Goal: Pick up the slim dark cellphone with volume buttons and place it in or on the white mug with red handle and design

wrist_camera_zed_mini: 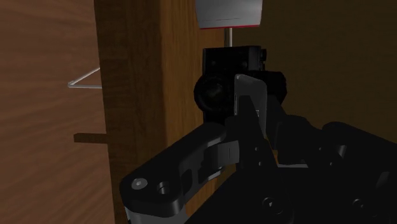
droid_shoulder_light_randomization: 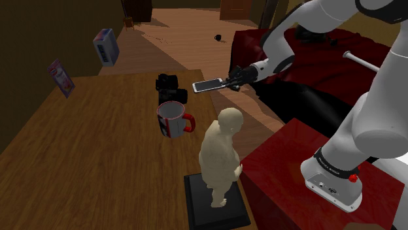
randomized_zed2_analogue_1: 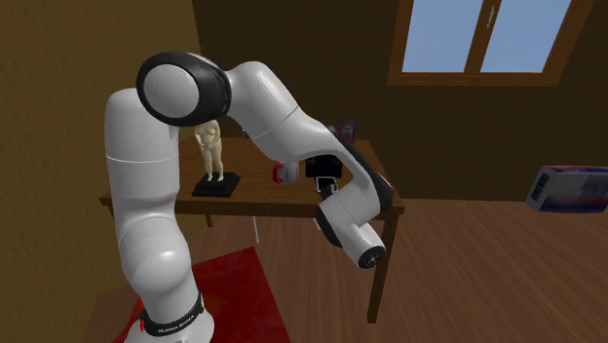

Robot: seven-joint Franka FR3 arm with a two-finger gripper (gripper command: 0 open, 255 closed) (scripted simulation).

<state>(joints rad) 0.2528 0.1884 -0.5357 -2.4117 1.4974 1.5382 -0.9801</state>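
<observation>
In the shoulder view the gripper is clamped on one end of the cellphone. It holds the phone flat in the air over the edge of the wooden table, just beside a black camera. The white mug with its red handle stands on the table near that camera. A pale figurine stands closer to the red stand.

In the second exterior view the arm bends down in front of the table. A red spot beside it is probably the mug's handle.

In the wrist view the fingers clasp the cellphone edge-on, with the camera beyond it and the mug beyond that.
</observation>
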